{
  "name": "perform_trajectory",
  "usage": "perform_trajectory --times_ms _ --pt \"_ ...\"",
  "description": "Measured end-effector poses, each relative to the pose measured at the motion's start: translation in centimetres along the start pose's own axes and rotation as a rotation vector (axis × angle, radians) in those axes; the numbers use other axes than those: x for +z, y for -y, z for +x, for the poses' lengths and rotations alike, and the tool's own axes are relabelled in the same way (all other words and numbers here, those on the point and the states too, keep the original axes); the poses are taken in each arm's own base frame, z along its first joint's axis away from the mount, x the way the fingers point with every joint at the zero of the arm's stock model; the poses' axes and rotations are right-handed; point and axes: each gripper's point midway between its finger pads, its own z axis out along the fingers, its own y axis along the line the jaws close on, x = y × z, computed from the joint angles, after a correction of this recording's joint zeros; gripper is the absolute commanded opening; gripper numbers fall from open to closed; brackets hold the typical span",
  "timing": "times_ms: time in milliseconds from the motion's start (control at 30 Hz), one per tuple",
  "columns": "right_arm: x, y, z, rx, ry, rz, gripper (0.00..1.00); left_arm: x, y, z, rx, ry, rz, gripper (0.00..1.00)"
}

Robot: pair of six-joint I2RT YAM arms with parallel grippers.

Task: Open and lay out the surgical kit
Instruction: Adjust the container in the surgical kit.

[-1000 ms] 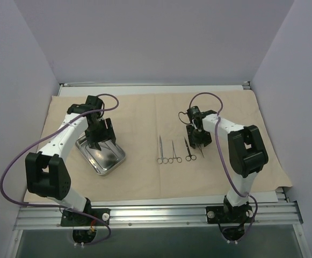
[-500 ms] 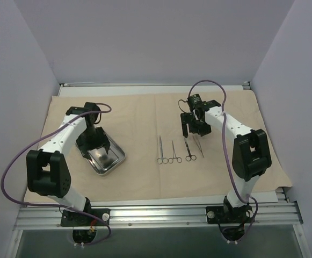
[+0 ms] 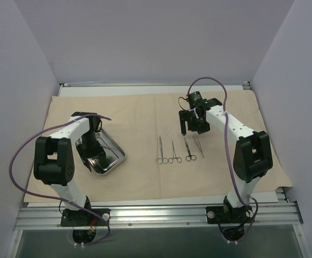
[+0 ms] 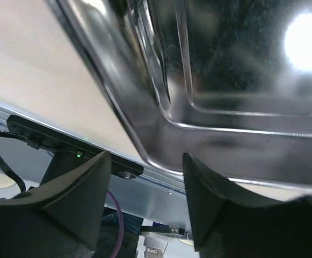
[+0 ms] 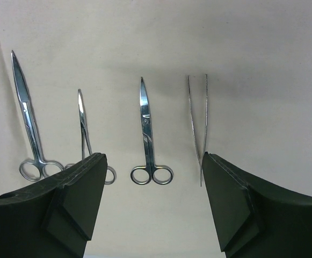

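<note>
Four steel instruments (image 3: 173, 152) lie in a parallel row on the flattened beige cloth wrap (image 3: 139, 107), well to the right of the steel tray (image 3: 111, 156), tips pointing away from the arm bases. They look spaced so each can be picked up singly. Above that row hovers the right end effector (image 5: 153, 209), jaws spread, holding nothing. At the tray's near-left rim the left end effector (image 4: 145, 183) hangs low, jaws parted and empty, probably lining up a grip on the edge. Whether the tray holds more pieces is lost in reflections.
</note>
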Motion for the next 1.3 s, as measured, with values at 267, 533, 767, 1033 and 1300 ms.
perform_trajectory --times_ms 267,533,767,1033,1300 --pt "-0.6 0.0 0.0 -0.002 0.008 -0.002 0.73 2.1 0.4 -1.0 0.01 -0.072 -0.034 0.03" --pt "-0.8 0.0 -0.1 -0.002 0.013 -0.004 0.73 -2.6 1.7 -4.8 0.049 0.067 0.024 0.02" --pt "-0.7 -0.2 0.1 -0.001 0.007 -0.02 0.73 -4.5 2.0 -6.5 0.05 0.142 0.043 0.02" --pt "-1.3 -0.1 0.5 -0.001 0.016 -0.023 0.73 0.4 0.7 -2.2 0.083 -0.038 -0.005 0.52" --pt "-1.6 -0.1 0.7 0.0 0.021 -0.025 0.73 0.4 0.5 -1.2 0.087 -0.033 0.003 0.61"
